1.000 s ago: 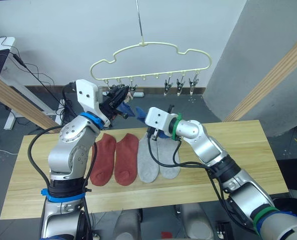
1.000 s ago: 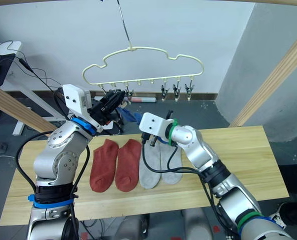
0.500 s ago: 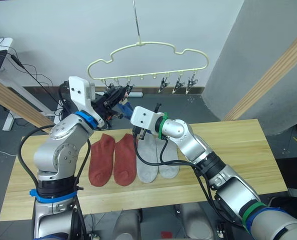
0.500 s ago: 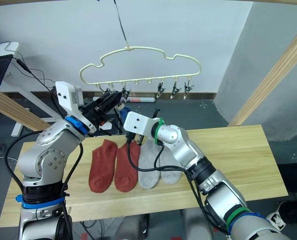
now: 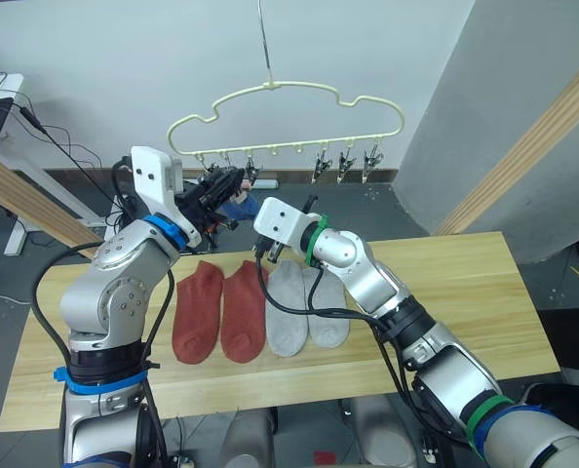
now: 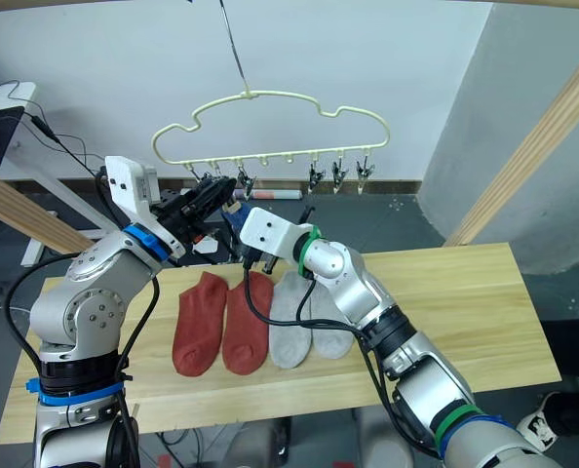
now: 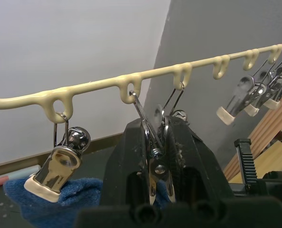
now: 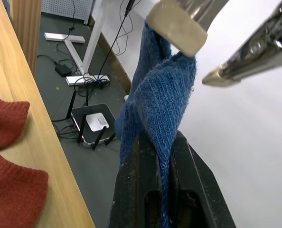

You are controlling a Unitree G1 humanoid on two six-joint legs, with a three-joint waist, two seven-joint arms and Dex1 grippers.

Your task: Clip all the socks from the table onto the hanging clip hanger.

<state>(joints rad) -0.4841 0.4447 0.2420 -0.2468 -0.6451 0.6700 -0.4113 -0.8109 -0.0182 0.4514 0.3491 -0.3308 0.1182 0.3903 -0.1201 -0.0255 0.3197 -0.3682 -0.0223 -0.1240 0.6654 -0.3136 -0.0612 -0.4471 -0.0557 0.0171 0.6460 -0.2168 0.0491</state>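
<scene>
The cream clip hanger (image 5: 270, 86) hangs above the table's (image 5: 445, 292) far edge. My left gripper (image 7: 156, 128) is shut on one of its metal clips (image 7: 153, 142), squeezing the handles. Beside it my right gripper (image 8: 156, 142) is shut on a blue sock (image 8: 160, 99) and holds it up under the clips (image 5: 239, 208). A neighbouring cream-tipped clip (image 8: 176, 23) touches the sock's top edge; I cannot tell whether it bites. Two rust-red socks (image 5: 221, 312) and two light grey socks (image 5: 307, 310) lie flat side by side on the table.
Several free clips (image 5: 348, 166) hang on the hanger's right half. Slanted wooden poles stand at the left (image 5: 17, 195) and right (image 5: 523, 166). A desk leg and cables (image 5: 17, 127) lie on the floor behind the table.
My right gripper has carried the blue sock left and up, closer to the clips. The left gripper stays on its clip. The camera has shifted slightly.
</scene>
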